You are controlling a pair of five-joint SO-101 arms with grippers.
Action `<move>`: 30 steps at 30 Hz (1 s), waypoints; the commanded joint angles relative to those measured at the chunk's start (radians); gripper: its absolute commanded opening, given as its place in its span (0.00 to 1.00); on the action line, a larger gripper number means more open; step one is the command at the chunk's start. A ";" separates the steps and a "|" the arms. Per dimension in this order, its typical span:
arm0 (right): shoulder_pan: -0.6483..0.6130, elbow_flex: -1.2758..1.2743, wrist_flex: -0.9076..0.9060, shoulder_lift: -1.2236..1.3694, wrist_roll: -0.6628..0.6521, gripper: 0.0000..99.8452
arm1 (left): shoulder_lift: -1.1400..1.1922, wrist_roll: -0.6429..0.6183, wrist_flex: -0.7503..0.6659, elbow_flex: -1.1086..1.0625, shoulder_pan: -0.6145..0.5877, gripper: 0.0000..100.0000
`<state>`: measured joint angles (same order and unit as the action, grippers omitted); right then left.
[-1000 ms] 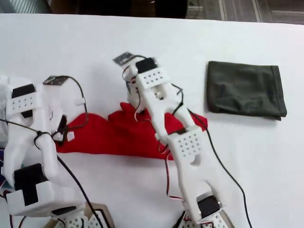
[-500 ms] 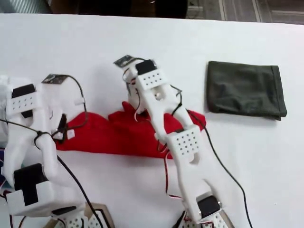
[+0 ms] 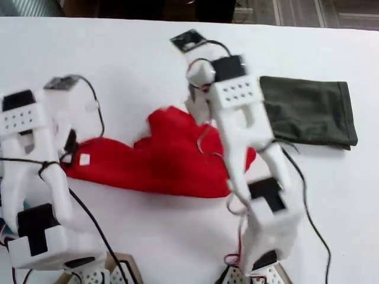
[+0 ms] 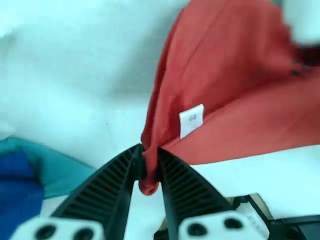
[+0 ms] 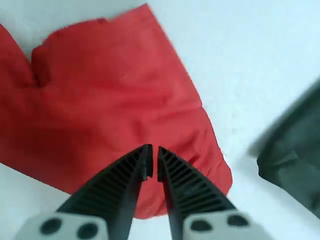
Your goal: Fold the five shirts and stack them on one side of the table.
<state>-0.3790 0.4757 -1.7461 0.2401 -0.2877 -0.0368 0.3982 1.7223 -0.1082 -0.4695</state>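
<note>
— White table (image 3: pixel 118 53) under everything, I see. Where does the red shirt (image 3: pixel 148 168) lie?

— Across the middle of the high view, bunched, with its long axis running left to right. One end points at the left edge of the frame. The other points right, dipping a little toward the lower right. A hump rises from its upper edge near the centre.

— And your claws?

— My left claw (image 4: pixel 149 151) is clamped on the shirt's left tip, and a small fold of red pokes out between the fingers. A white label (image 4: pixel 191 120) sits on the cloth just beyond the tips. My right claw (image 5: pixel 153 148) hangs above the red shirt, fingers pressed nearly together with a thin slit between them. Whether any cloth is caught there I cannot tell.

— Anything else on the table?

— A green shirt (image 3: pixel 305 112), folded flat, in the upper right of the high view. Its long side also runs left to right.

— Does it touch the red one?

— No, my right wrist view shows white table between them. In the high view my right arm (image 3: pixel 237 118) covers that spot and part of the red shirt's right end. Beside my left claw a teal and blue cloth (image 4: pixel 22 185) is cut off by the frame edge and is too blurred to name.
</note>
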 commanded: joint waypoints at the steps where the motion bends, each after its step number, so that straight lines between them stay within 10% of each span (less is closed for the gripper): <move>1: -0.008 -0.242 -0.018 -0.285 -0.080 0.02 | -0.051 0.008 0.064 0.119 -0.009 0.03; 8: -0.013 -0.729 0.214 -0.578 -0.218 0.02 | -0.046 0.133 0.009 -0.173 -0.034 0.03; 14: -0.021 -0.735 0.489 -0.501 -0.003 0.15 | -0.051 0.198 -0.091 -0.311 -0.198 0.03; 30: -0.174 0.462 0.354 0.616 0.054 0.19 | -0.043 0.262 -0.084 -0.321 -0.270 0.03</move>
<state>-0.5432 0.6383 -1.3441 0.7004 -0.2432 -0.0445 0.6575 1.6441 -0.4319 -0.7273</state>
